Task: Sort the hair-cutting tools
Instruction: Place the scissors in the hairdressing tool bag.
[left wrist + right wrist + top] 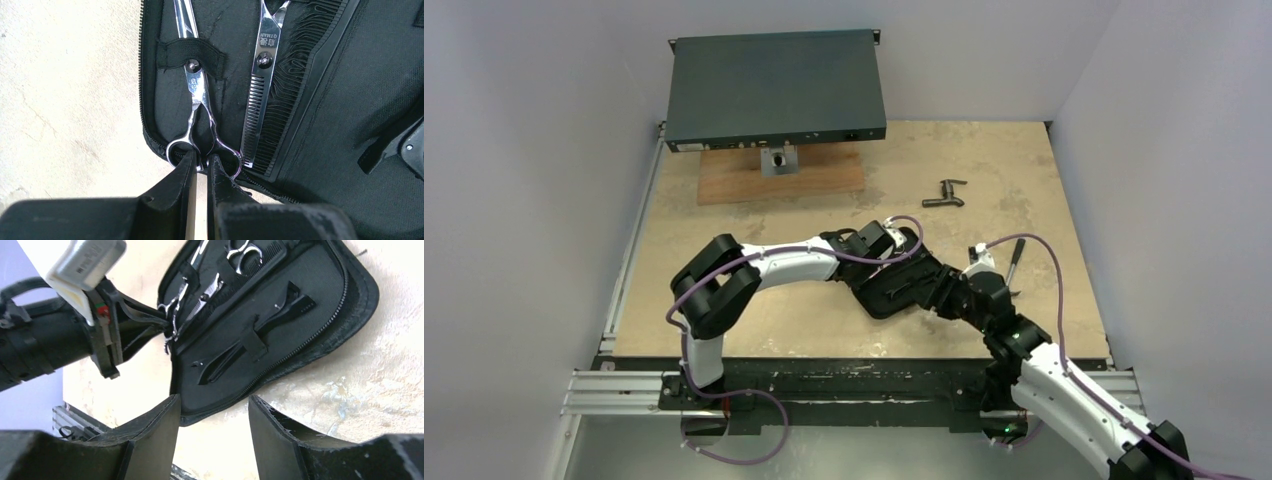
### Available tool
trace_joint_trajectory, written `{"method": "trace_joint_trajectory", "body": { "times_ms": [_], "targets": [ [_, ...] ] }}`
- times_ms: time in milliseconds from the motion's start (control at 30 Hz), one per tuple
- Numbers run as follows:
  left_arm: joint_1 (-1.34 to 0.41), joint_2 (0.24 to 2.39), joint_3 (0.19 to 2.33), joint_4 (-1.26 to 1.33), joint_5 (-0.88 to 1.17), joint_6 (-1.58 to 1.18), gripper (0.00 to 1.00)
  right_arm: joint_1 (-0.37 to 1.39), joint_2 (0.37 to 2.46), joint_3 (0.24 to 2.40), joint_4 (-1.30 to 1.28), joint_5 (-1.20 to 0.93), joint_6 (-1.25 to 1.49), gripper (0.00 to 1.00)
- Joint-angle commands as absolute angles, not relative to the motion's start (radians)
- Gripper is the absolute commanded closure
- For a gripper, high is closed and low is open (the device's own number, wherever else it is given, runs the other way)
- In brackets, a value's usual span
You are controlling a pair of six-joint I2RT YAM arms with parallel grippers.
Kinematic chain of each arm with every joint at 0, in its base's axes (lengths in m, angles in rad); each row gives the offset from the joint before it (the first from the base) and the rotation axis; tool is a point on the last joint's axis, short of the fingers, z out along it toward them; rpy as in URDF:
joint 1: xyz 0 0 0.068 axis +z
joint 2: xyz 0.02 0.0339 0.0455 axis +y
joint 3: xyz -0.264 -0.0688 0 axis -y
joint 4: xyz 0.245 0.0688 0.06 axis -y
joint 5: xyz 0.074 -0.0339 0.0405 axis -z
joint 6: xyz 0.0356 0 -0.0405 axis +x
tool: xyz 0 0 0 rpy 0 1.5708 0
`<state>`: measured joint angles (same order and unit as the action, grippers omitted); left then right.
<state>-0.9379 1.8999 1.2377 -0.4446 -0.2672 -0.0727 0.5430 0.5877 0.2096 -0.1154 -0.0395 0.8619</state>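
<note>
Scissors [196, 87]: silver, lying in the open case [325, 300], blades tucked under an elastic strap [192, 50], finger rings right at the zip edge.
Left gripper [202, 162]: pressed almost together, pinching the scissors between the two rings, just over the case rim.
Shears [264, 55]: a second silver pair with a toothed blade, just right of the scissors in the same half, lying on the comb.
Comb [280, 135]: black, along the case's middle fold, teeth toward the shears.
Clip [287, 307]: thin and black, flat in the other half of the case, a small strap across its middle.
Right gripper [212, 400]: spread wide and holding nothing, hovering over the case's near rim on the clip's side.
Case position: opened flat on the table [754, 230], between the two wrists.
Hammer [1014, 255]: on the table just right of the arms, apart from the case.
T-fitting [944, 193]: dark metal, farther back on the table.
Back edge: a dark flat box [774, 85] resting over a wooden board [824, 180].
</note>
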Motion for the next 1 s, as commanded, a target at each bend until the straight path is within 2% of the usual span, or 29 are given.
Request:
{"method": "trace_joint_trajectory", "body": {
  "times_ms": [0,300,533,733,967],
  "targets": [
    [-0.919,1.926,1.174,-0.411,-0.264,-0.146,1.00,0.544,0.601,0.289,-0.137,0.039,0.841,0.47],
    [-0.926,1.897,1.157,-0.436,-0.260,-0.189,1.00,0.499,0.876,0.447,0.036,0.179,0.761,0.45],
    [-0.927,1.900,1.164,-0.449,-0.221,-0.250,1.00,0.380,1.205,0.521,0.235,0.151,0.701,0.48],
    [-0.933,1.900,1.134,-0.417,-0.203,-0.288,1.00,0.345,1.366,0.524,0.416,0.164,0.722,0.48],
    [-0.945,1.895,1.124,-0.411,-0.189,-0.313,1.00,0.347,1.585,0.666,0.452,0.121,0.653,0.46]
  ]
}}
